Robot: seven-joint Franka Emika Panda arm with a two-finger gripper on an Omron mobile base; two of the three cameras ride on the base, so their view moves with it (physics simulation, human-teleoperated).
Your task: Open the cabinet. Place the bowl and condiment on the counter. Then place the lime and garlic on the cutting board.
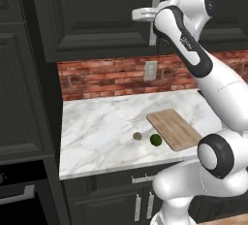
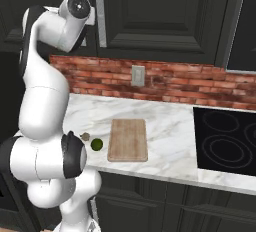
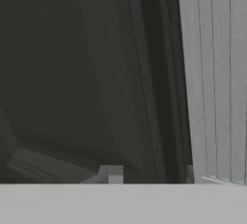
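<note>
The cabinet [image 1: 97, 15] is dark charcoal, raised-panelled, both doors closed.

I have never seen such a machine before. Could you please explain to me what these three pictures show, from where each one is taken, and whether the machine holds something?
The white machine is a robot arm in a simulated kitchen. Two pictures come from cameras behind the arm, to its left and to its right, so they show the same scene from two sides. The third comes from a camera on the arm's hand, very close to the dark cabinet door and its silver handle.

On the marble counter lie a wooden cutting board, a green lime and a small brownish garlic, both beside the board, not on it. A black stovetop is to the right.

The end effector is raised to the handle of the closed cabinet. Whether it already grips the handle, I cannot tell.
</note>
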